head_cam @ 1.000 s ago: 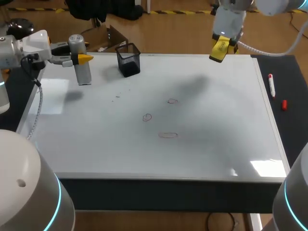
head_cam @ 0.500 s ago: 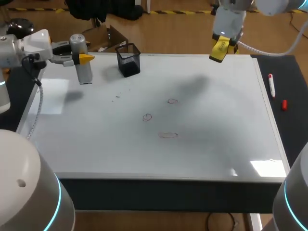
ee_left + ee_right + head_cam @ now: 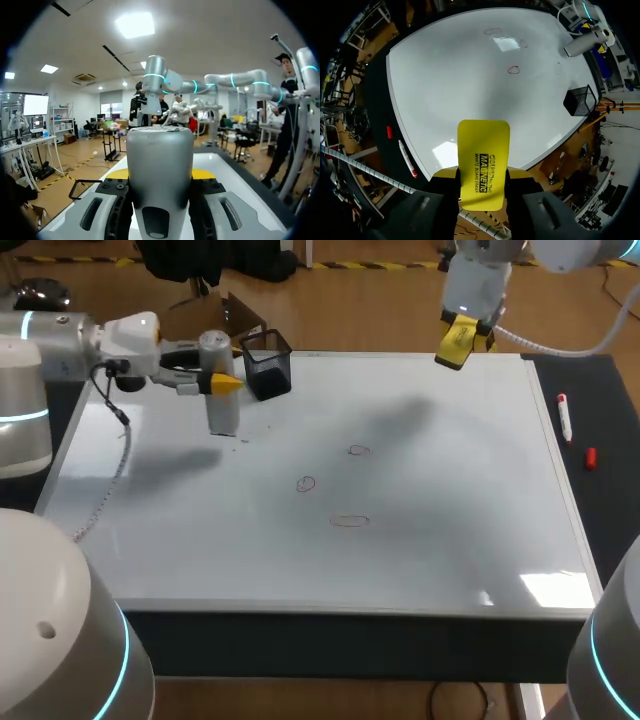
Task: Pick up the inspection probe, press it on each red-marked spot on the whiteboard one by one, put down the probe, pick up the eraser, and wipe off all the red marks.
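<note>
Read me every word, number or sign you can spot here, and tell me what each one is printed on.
"MAGNETIC": bold black print on the yellow eraser held in the right claw.
"WHITE BOARD ERASER": a smaller line just beneath it, on the same eraser.
One more line above those two: too small to read.
On the marker: print, if any, is too small to read.
On the probe and the red marks: no lettering; the marks are plain loops.
</note>
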